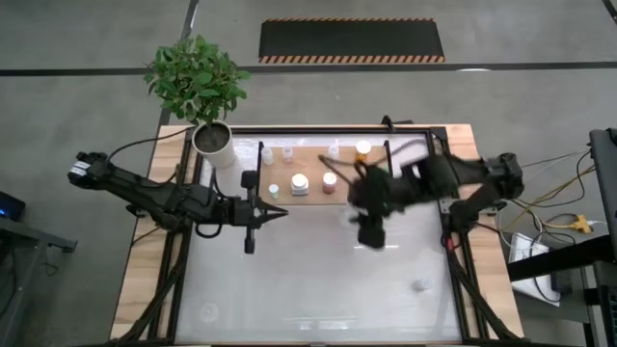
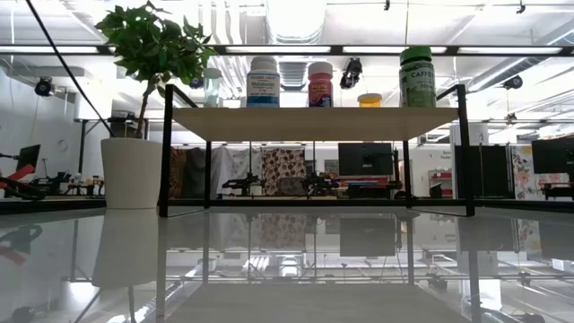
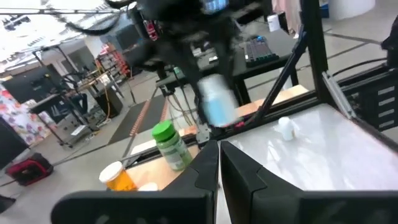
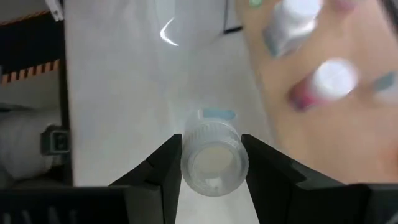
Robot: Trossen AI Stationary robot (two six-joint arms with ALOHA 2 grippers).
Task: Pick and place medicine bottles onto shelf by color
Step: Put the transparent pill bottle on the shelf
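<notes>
Your right gripper (image 4: 211, 165) is clamped on a white-capped bottle (image 4: 213, 163), held above the white worktop (image 1: 318, 280) just off the shelf's (image 1: 313, 159) front edge. Other bottles, including a green-capped one (image 2: 417, 77), stand on the shelf. Your left gripper (image 1: 278, 213), fingers pressed together and empty, waits over the worktop's left side.

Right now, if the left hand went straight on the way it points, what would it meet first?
Probably the white bottle held in the right hand, over the table ahead of it; depth is unclear. The green-capped bottle sits just off that line.
</notes>
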